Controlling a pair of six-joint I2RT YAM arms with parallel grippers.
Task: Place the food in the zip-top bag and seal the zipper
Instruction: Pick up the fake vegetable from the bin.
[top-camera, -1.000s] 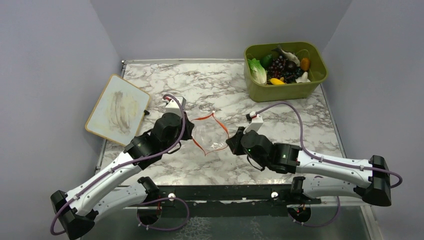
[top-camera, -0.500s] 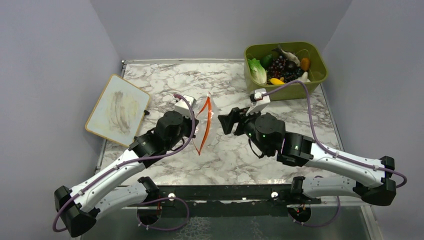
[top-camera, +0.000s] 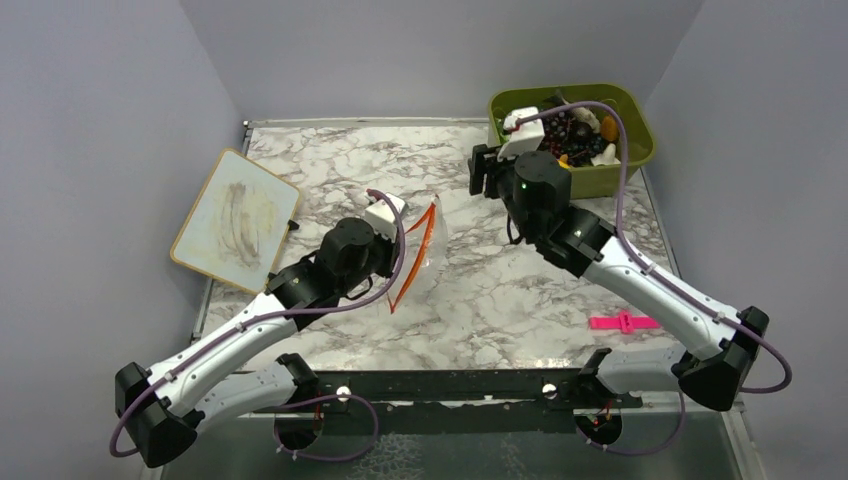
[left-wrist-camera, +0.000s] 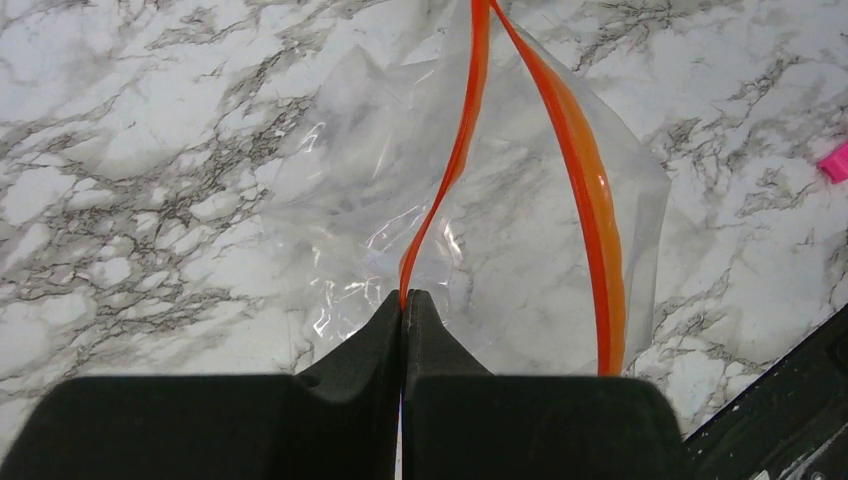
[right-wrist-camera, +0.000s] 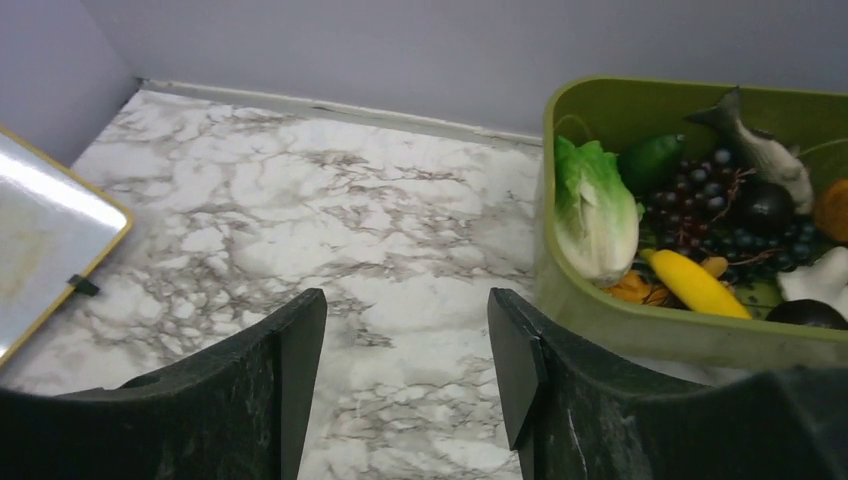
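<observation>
My left gripper (left-wrist-camera: 404, 298) is shut on one side of the zipper (left-wrist-camera: 462, 150), the orange-red strip at the mouth of the clear zip-top bag (left-wrist-camera: 520, 230). The bag (top-camera: 430, 250) hangs limp from the left gripper (top-camera: 402, 243) above the marble, and its mouth gapes only narrowly. My right gripper (right-wrist-camera: 405, 300) is open and holds nothing. It hovers over the table just left of the olive bin (right-wrist-camera: 640, 320). The food lies in that bin: lettuce (right-wrist-camera: 597, 205), grapes (right-wrist-camera: 700, 215), a grey fish (right-wrist-camera: 760, 150), a yellow piece (right-wrist-camera: 695, 285) and a dark green piece (right-wrist-camera: 650, 160).
A framed whiteboard (top-camera: 235, 218) lies at the left of the table. A pink clip (top-camera: 622, 322) rests near the front right. The olive bin (top-camera: 600, 178) sits in the back right corner close to the walls, partly covered by the right arm.
The right gripper let go of the bag mouth, opened, and swung back and right to the bin. The bag mouth collapsed narrow and now hangs from the left gripper alone.
</observation>
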